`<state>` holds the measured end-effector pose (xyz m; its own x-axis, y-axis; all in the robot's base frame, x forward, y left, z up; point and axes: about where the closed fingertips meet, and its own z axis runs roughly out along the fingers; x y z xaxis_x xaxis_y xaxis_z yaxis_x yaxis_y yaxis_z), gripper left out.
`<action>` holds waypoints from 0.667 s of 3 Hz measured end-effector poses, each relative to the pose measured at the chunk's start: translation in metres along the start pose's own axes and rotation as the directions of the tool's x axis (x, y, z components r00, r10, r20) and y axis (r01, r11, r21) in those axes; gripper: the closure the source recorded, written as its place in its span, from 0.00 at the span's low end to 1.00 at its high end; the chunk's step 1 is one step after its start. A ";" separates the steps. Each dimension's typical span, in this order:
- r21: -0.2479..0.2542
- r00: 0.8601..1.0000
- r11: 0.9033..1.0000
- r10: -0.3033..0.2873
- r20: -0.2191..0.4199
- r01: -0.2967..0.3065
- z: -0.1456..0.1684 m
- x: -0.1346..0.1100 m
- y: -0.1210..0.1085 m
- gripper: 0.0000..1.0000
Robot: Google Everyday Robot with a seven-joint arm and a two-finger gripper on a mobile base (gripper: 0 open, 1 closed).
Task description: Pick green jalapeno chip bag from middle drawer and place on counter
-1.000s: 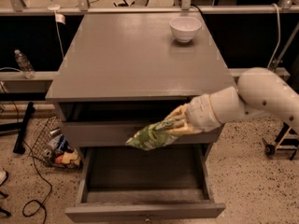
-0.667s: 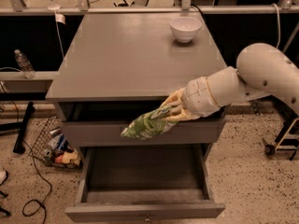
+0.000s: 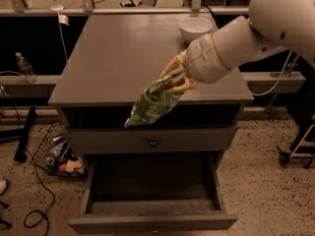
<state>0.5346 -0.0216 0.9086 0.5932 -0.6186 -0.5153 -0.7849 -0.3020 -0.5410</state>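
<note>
Camera view: my gripper (image 3: 172,81) pinches the green jalapeno chip bag (image 3: 150,104), dangling past the front edge of the counter (image 3: 113,58); I'd carry it well inward, short of the white bowl (image 3: 196,28), before releasing.

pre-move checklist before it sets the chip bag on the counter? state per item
1. Grip: the gripper is shut on the top end of the green jalapeno chip bag - ok.
2. Bag out of the middle drawer: it hangs above the drawer's bare floor - ok.
3. Bag over the counter: the lower end hangs past the front edge - not ok.
4. Lower end high enough to clear that edge: cannot tell from this one view.
5. Landing spot: bare counter left of the gripper; the white bowl sits apart at the back right - ok.
</note>
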 end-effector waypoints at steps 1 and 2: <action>0.011 0.994 0.995 -0.094 -0.053 0.094 -0.029 -0.023 -0.047 1.00; 0.007 0.986 0.988 -0.150 -0.070 0.151 -0.039 -0.037 -0.078 1.00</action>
<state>0.5671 -0.0036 0.9957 0.6906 -0.6152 -0.3804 -0.6848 -0.3868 -0.6176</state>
